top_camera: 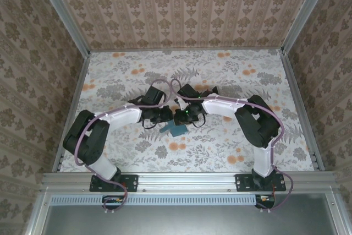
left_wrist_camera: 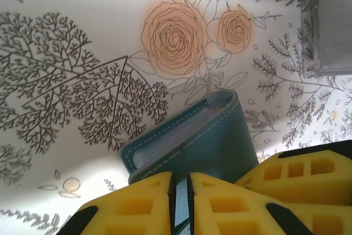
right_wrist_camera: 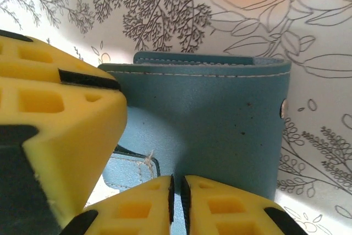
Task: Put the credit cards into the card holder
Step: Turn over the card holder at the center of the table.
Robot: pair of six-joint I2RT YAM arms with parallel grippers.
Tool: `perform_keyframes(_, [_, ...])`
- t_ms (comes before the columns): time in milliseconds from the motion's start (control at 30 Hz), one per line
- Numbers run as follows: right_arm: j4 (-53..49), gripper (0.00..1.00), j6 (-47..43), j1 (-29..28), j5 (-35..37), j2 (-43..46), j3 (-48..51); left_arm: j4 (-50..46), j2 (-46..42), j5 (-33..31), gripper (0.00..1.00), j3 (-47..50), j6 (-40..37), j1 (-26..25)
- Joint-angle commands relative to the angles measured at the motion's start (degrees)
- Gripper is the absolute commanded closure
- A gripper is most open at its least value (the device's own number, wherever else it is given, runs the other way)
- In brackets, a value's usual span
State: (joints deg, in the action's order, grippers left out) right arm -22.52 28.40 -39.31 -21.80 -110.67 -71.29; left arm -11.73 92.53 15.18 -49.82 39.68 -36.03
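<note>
The teal card holder lies folded on the flowered table between both grippers. In the left wrist view the card holder shows pale inner sleeves along its open edge, and my left gripper is closing on a thin teal flap of it. In the right wrist view the card holder stands broadside, with my right gripper shut on its near edge. A lighter blue strap hangs beside it. The left gripper and right gripper nearly touch. No credit cards are in view.
A clear slotted rack stands just beyond the wallet at the upper right of the left wrist view. The other arm's yellow finger crowds the left of the right wrist view. Metal rails and papered walls fence the table.
</note>
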Motion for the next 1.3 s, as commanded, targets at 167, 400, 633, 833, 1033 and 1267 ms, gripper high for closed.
perform_keyframes(167, [2.17,0.79,1.35,1.3,-1.16,4.67,2.37,2.64,4.1,-0.06,0.85,4.16,2.5,-0.18])
perform_keyframes(400, [1.59,0.56,1.62,6.79,-0.43,7.22,7.03,3.9,4.6,-0.32,0.86,5.96,3.45,-0.18])
perform_keyframes(633, [5.5,0.46,5.0,6.73,-7.61,3.68,10.67,5.55,5.04,-0.58,0.89,7.88,4.3,-0.07])
perform_keyframes(833, [15.14,0.46,11.94,4.12,-13.33,-0.35,11.0,7.44,6.4,-0.39,0.96,10.32,5.3,-0.07])
perform_keyframes(1033, [26.55,0.49,19.99,1.78,-16.7,-4.12,11.17,8.62,4.92,-1.47,1.0,13.75,6.32,0.52])
perform_keyframes(1267, [27.51,0.83,19.78,1.82,-14.95,-2.98,10.08,7.32,1.62,-2.49,1.0,15.13,5.71,1.99])
